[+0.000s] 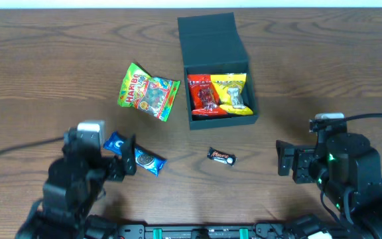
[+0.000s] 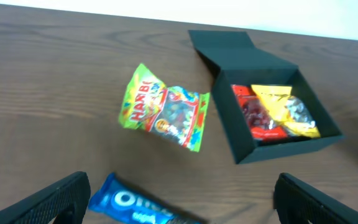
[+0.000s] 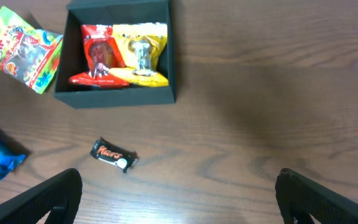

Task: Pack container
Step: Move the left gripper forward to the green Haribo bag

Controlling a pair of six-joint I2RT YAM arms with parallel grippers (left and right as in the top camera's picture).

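The container (image 1: pixel 223 121), a dark teal box, stands at the table's middle back with its flap lid (image 1: pixel 209 36) open away from me. Inside lie a red packet (image 1: pixel 203 95) and a yellow packet (image 1: pixel 234 93). A green Haribo bag (image 1: pixel 148 91) lies left of the box. A blue Oreo packet (image 1: pixel 140 155) lies in front of that, and my left gripper (image 1: pixel 125 160) is open right over it, with the Oreo packet (image 2: pixel 129 202) well below its fingers. A small Mars bar (image 1: pixel 221 157) lies in front of the box. My right gripper (image 1: pixel 285 159) is open and empty, to the right of the bar.
The dark wooden table (image 1: pixel 323 66) runs to a pale edge at the back. In the right wrist view the Mars bar (image 3: pixel 114 155) lies ahead and left of the open fingers, with the container (image 3: pixel 114 96) beyond it. A cable (image 1: pixel 18 149) trails left of the left arm.
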